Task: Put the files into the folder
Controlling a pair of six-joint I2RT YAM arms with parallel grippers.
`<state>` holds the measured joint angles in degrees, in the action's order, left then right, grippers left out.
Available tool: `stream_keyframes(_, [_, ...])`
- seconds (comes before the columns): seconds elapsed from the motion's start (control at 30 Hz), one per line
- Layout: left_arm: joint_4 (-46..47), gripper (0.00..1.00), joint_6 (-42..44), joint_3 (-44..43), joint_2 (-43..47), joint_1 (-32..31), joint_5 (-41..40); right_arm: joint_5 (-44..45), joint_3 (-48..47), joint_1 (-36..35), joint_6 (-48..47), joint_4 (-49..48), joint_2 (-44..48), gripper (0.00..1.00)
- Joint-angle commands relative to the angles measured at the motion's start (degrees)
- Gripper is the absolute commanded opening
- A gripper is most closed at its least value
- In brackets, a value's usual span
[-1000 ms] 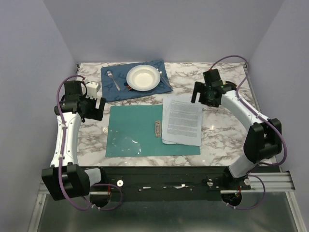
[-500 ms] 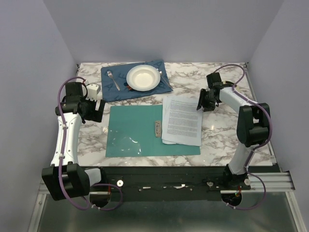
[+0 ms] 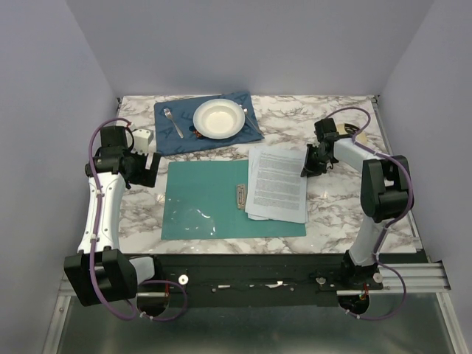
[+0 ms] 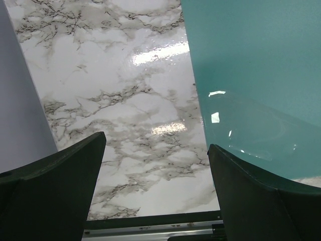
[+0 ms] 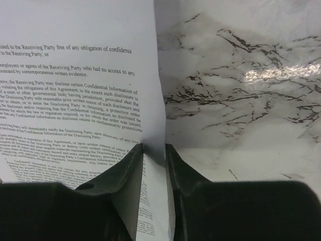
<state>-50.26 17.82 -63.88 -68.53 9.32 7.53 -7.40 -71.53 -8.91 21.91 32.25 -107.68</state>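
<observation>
The teal folder (image 3: 203,199) lies open and flat at the table's front middle, its metal clip (image 3: 240,196) at the spine. The files (image 3: 276,184), white sheets of dense black text, rest partly on its right half and overhang toward the back right. My right gripper (image 3: 306,168) is low at their right edge. In the right wrist view the files (image 5: 75,75) rise in a fold between the narrowed fingers of that gripper (image 5: 154,148). My left gripper (image 3: 151,168) hovers open beside the folder's left edge (image 4: 251,60), with only marble between its fingers (image 4: 55,191).
A dark blue placemat (image 3: 251,133) at the back carries a white plate (image 3: 218,118) and a fork (image 3: 174,122). Grey walls close in on both sides. The table's front rail (image 4: 150,221) shows just below the left gripper.
My right gripper swung from above the back right down to the right edge of the files and closed in on it. The left arm stayed put, still open.
</observation>
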Motion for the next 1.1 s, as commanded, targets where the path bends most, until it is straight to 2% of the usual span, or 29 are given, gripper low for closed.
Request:
stream_keyframes(0.0, [0.7, 0.99, 1.4, 1.3, 1.6, 0.3, -1.2, -1.9, 1.9, 0.4, 0.1, -1.8, 1.8, 0.23])
stream_keyframes(0.03, [0.8, 0.99, 1.5, 1.4, 1.6, 0.3, -1.2, -2.1, 2.3, 0.4, 0.2, -2.2, 2.4, 0.19])
stream_keyframes(0.2, [0.9, 0.99, 1.6, 2.1, 2.3, 0.3, -1.0, -2.4, 4.9, 0.4, 0.6, -2.7, 5.5, 0.15])
stream_keyframes(0.47, [0.8, 0.99, 1.2, 2.0, 2.5, 0.3, -0.2, -5.0, 8.0, 0.4, 1.2, -3.4, 12.2, 0.01])
stream_keyframes(0.8, [0.2, 0.99, 1.2, 1.7, 3.2, 0.4, -0.2, -10.4, 10.3, 0.2, 2.5, -3.5, 18.6, 0.02])
stream_keyframes(0.87, [0.3, 0.99, 1.2, 1.6, 3.2, 0.3, -0.1, -10.0, 10.9, 0.2, 2.3, -3.1, 19.6, 0.16])
stream_keyframes(0.9, [0.1, 0.99, 1.1, 1.6, 3.2, 0.3, 0.0, -9.7, 11.3, 0.2, 2.3, -2.7, 19.8, 0.18])
stream_keyframes(1.03, [0.0, 0.99, 0.8, 1.3, 3.2, 0.3, 0.1, -8.7, 12.8, 0.2, 2.4, -3.2, 20.5, 0.01])
stream_keyframes(1.07, [-0.1, 0.99, 0.9, 1.2, 3.3, 0.3, 0.1, -9.5, 13.0, 0.2, 2.7, -3.6, 21.1, 0.01])
